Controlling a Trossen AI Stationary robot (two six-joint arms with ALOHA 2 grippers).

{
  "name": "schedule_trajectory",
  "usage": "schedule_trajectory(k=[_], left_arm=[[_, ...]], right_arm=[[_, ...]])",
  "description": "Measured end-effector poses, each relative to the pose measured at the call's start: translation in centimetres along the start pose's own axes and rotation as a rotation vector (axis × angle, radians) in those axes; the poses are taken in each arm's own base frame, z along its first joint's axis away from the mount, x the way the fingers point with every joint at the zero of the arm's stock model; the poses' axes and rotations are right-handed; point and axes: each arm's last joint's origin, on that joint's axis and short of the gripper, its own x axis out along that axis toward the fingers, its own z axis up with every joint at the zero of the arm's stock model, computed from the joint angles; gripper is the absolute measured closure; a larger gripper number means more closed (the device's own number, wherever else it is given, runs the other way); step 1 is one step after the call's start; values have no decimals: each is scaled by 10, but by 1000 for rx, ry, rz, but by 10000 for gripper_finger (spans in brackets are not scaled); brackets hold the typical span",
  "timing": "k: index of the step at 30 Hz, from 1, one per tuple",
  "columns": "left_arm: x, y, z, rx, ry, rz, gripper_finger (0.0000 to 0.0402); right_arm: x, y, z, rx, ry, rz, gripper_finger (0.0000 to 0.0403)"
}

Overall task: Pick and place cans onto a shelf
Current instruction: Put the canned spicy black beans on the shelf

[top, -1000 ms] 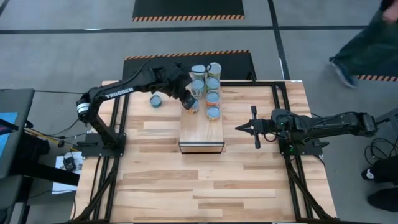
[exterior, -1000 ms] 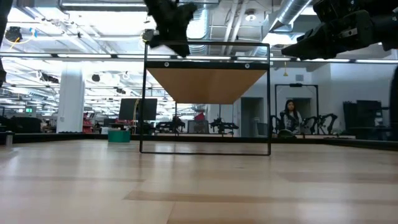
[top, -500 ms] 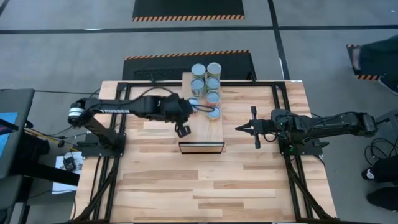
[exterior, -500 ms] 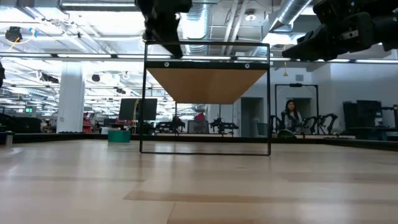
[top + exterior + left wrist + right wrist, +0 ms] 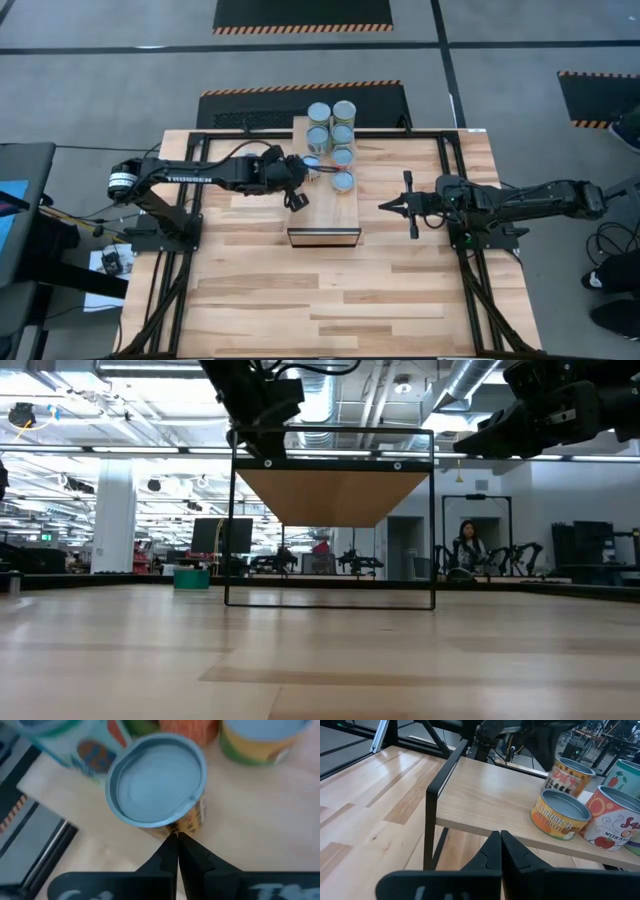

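Several cans stand on the far half of the light-wood shelf (image 5: 325,212), which also shows in the right wrist view (image 5: 490,800). One can with an orange side (image 5: 312,163) stands at the shelf's left edge. My left gripper (image 5: 303,178) is shut and comes in level from the table's left. Its tips (image 5: 177,840) sit right at that can (image 5: 157,780). My right gripper (image 5: 385,207) is shut and empty, hovering to the right of the shelf. Its tips show in the right wrist view (image 5: 500,837). One more can may be hidden under my left arm. My left gripper's shut fingertips (image 5: 175,845) lie against or just short of the can's orange side wall (image 5: 187,822), high on the can. I cannot tell whether they touch. The can stands upright on the shelf top.
Black frame rails (image 5: 196,190) run along the tabletop's left and right sides. Bare planked tabletop (image 5: 330,300) lies on the near side of the shelf. Beyond the table a person (image 5: 465,550) sits in the room. A striped black mat (image 5: 300,95) lies behind the table.
My left gripper has come down beside the can with the orange side, which now stands on the shelf's left edge. The arm has stretched out low and level from the table's left. The gripper dipped toward the near edge, then came back toward the can.
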Motion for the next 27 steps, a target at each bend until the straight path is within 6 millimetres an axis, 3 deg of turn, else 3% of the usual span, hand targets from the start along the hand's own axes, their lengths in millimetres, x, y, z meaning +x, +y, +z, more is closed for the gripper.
schedule_trajectory(k=[11, 27], left_arm=[[16, 6, 7, 3, -25, -29, 400], [18, 9, 12, -9, -76, -28, 400]], right_arm=[[0, 0, 0, 0, 1, -2, 394], [0, 0, 0, 1, 3, -2, 394]])
